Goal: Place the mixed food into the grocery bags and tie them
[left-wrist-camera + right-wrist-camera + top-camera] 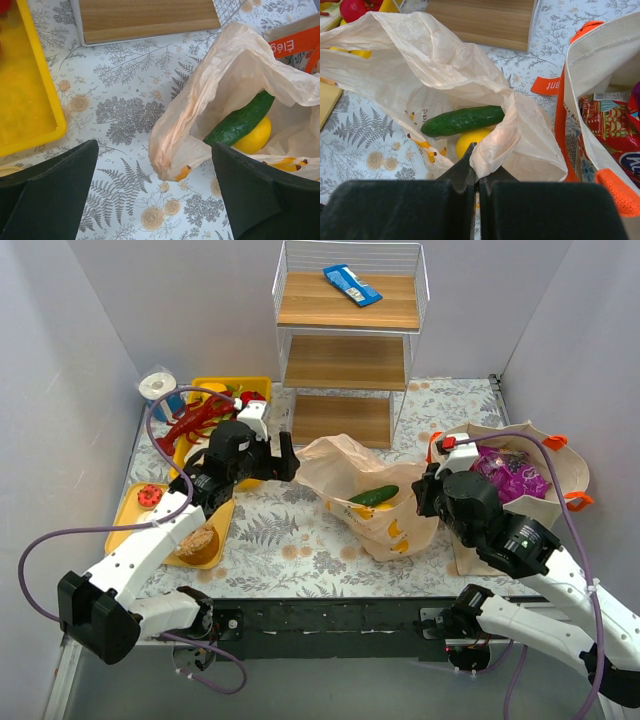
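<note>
white "eleg", cut off by the edge, on the orange band (295, 44) of the beige tote (600, 55), far right. "ant" on its orange tag (547, 86). small japanese characters, too small to read, on the peach plastic bag (427, 115). white "k" on a red crisp packet (610, 127) inside the tote.

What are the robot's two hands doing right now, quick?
Left gripper: open, holding nothing.
Right gripper: closed, pinching the peach plastic bag at its rim.

The cucumber (374, 495) lies in the plastic carrier (335, 462), left of the tote (572, 462).
</note>
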Robot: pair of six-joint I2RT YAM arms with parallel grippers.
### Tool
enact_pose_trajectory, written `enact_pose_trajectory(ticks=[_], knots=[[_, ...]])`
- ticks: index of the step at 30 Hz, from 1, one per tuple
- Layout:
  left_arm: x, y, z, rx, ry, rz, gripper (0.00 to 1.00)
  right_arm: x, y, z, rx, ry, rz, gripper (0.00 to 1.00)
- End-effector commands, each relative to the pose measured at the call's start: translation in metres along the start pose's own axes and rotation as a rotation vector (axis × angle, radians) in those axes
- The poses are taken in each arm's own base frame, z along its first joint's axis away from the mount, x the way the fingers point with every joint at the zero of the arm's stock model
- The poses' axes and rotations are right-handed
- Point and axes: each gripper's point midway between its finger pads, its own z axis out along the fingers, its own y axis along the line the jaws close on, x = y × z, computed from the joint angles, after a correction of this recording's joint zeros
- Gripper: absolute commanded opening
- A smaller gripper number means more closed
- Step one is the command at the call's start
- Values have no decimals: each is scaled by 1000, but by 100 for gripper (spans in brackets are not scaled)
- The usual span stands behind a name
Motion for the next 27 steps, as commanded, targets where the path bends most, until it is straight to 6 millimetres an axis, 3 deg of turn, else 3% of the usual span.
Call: enact_pose_trajectory(ticks=[1,5,6,9,11,12,14,15,17,18,22,27], knots=[[-53,10,-25,-39,-147,27,98,-10,1,-7,-23,-46,50,1],[-77,46,-23,-17,-184,-93,98,-9,6,-9,-59,-50,64,1],[-84,70,-25,-60,-209,-131,98,-7,8,-8,-71,-45,66,1],[-100,113,-21,-170,-266,-176,98,-3,12,-7,-91,-32,67,1],[-85,146,2,-269,-193,-198,98,-3,14,-7,-103,-36,72,1],[-90,163,4,-330,-188,-183,98,-2,16,-7,-115,-33,74,1],[-60,190,32,-410,-62,-183,96,0,18,-7,-126,-34,78,1],[-52,206,37,-482,-15,-162,91,0,20,-6,-134,-35,80,1],[-24,223,60,-517,92,-171,85,2,21,-5,-141,-31,83,1],[-18,227,65,-523,111,-168,79,3,22,-4,-142,-32,84,1],[5,248,80,-587,168,-144,72,6,25,0,-147,-18,80,1],[23,259,92,-606,209,-127,69,6,29,2,-157,-9,75,1]])
